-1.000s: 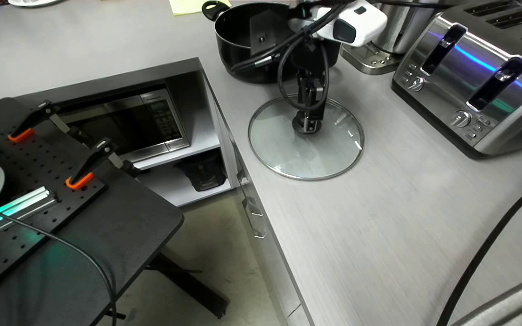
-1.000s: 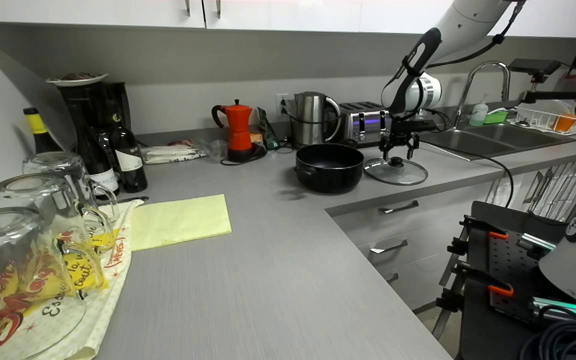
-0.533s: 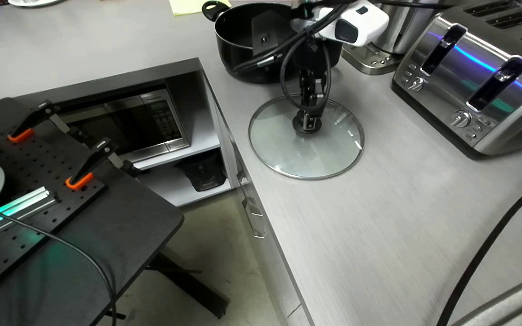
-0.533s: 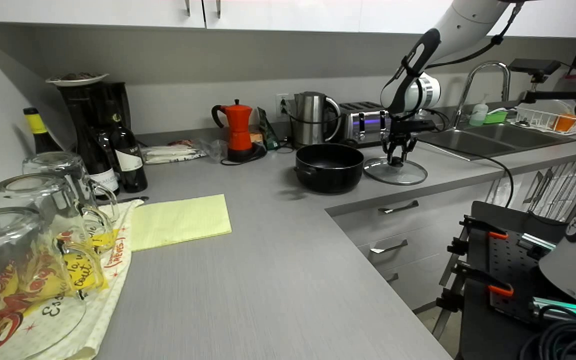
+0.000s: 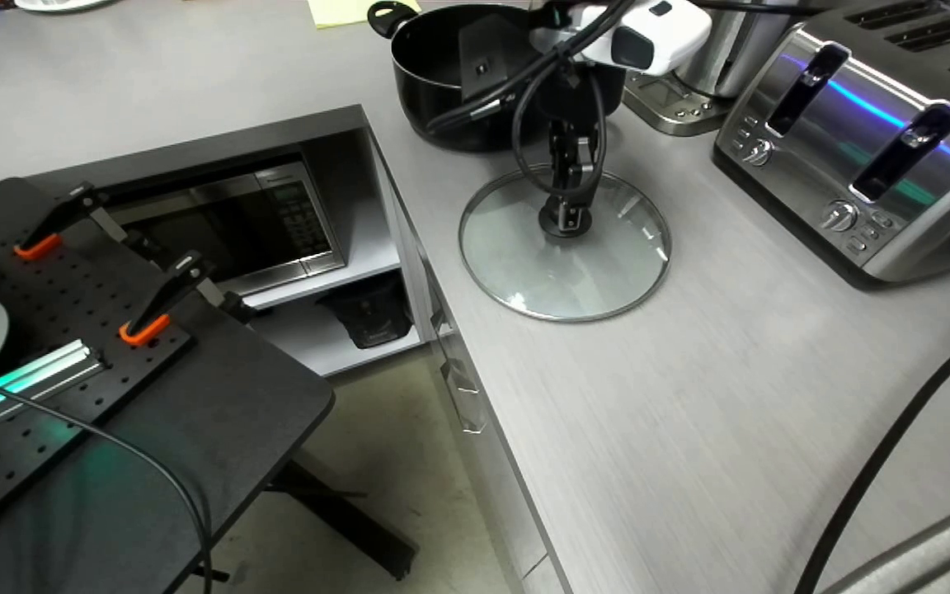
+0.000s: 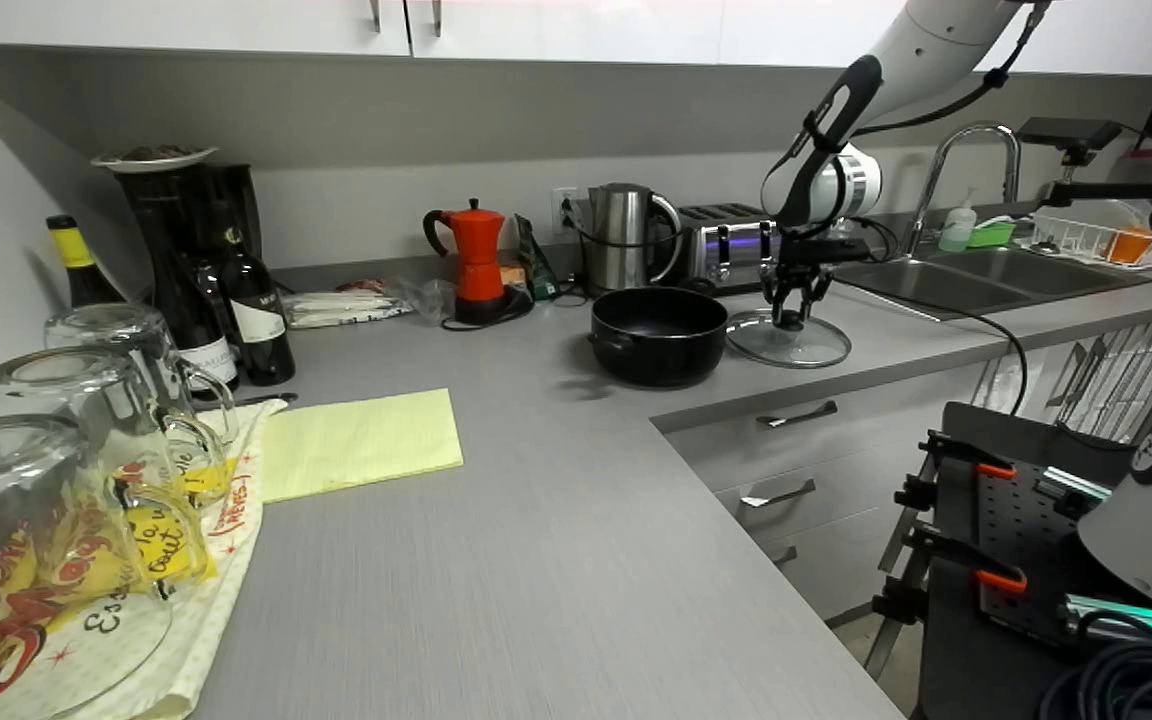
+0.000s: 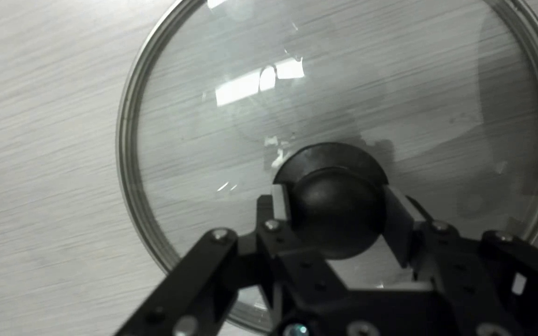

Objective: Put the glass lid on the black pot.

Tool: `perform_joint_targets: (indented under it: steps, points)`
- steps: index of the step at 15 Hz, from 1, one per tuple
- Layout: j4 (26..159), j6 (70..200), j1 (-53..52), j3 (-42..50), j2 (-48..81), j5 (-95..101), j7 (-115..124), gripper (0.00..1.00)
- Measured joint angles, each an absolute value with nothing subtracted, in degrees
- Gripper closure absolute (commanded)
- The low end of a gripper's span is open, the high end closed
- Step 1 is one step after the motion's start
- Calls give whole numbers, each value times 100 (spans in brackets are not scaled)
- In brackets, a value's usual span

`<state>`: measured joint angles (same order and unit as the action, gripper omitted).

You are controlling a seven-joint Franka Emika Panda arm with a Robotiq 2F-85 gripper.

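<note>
The glass lid is beside the black pot, in front of the steel toaster. Its clear disc with metal rim looks level in both exterior views; whether it touches the counter I cannot tell. In the wrist view my gripper is shut on the round black knob of the lid, one pad on each side. In an exterior view the gripper comes down from above onto the knob. The pot stands uncovered, and the arm hides part of it in an exterior view.
A steel toaster and a kettle stand behind the lid and pot. The counter's front edge runs close by the lid. Farther off are a red moka pot, a yellow cloth and the sink.
The gripper came down a little and its jaws went from open to shut on the knob. Since then, lid and gripper have shifted slightly together, toward the pot or upward.
</note>
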<state>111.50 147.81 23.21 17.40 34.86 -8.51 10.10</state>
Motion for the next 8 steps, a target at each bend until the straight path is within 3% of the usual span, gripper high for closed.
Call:
perform_joint_targets:
  steps: [8]
  points:
    - [12269, 15275, 2274, 1596, 2385, -850, 538, 75]
